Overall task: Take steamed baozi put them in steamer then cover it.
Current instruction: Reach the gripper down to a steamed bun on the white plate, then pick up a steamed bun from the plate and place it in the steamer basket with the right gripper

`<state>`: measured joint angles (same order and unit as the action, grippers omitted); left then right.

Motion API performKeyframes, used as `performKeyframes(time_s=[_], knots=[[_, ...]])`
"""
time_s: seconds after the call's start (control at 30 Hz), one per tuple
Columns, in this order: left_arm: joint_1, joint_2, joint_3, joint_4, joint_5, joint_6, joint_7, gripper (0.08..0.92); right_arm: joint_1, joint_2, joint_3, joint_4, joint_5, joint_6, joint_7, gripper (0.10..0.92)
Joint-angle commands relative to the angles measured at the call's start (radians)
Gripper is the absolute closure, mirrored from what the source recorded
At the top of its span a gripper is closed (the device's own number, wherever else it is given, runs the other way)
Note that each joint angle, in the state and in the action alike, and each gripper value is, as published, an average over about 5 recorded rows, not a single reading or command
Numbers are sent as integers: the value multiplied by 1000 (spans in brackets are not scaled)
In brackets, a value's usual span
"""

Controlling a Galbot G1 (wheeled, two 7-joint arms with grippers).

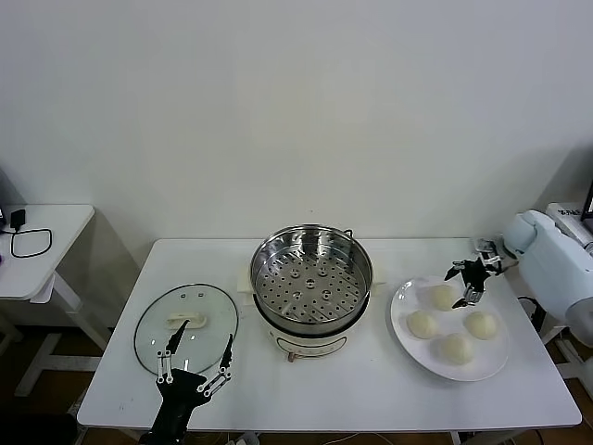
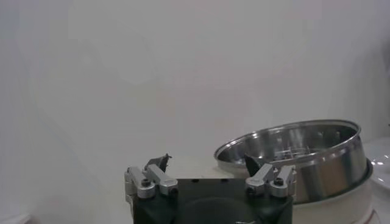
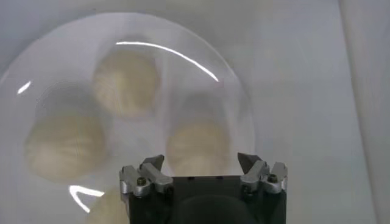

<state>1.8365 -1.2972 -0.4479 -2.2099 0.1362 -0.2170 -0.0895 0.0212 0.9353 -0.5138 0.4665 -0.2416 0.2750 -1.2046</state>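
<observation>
The steamer (image 1: 311,283), a shiny steel pot with a bare perforated tray, stands mid-table on its white base. Four cream baozi (image 1: 439,297) (image 1: 422,324) (image 1: 481,324) (image 1: 454,349) lie on a white plate (image 1: 400,320) to its right. My right gripper (image 1: 463,286) is open and empty, hovering over the plate's far baozi; the right wrist view shows its open gripper (image 3: 201,159) just above one baozi (image 3: 198,143). The glass cover (image 1: 185,326) lies flat on the table at the left. My left gripper (image 1: 204,336) is open and empty over its near edge, and also shows in the left wrist view (image 2: 207,161).
A white side table (image 1: 56,222) with a black cable (image 1: 28,243) stands to the far left. The white wall is close behind the table. The left wrist view shows the steamer (image 2: 317,158) ahead of that gripper.
</observation>
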Motion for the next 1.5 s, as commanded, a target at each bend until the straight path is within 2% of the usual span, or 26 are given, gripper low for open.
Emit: performKeyframes(time_s=[0.03,0.2,0.47,0.73,0.9,1.23,1.5], knots=[[1,-1,-1,2,-1,-3,-1,177,5,34,-23,-24,-54,17,31,203],[2,-2,0,2,-1,-3,-1,177,-1,24,-33,4,-63,19,15,223],[-5,-6,1,0,-2,2,-3,177,5,0,-51,68,-57,33,24,318],[-10,-2,2,-7,-4,4,-3,177,142,-98,-159,331,-19,128,-6,346],[-15,2,9,-11,-4,6,-3,177,331,-113,-326,516,112,225,-20,347],[-11,3,16,-31,-3,15,-9,177,595,43,-501,692,202,343,-8,359],[-8,3,19,-38,-3,9,-9,177,553,194,-530,708,107,422,-26,355]])
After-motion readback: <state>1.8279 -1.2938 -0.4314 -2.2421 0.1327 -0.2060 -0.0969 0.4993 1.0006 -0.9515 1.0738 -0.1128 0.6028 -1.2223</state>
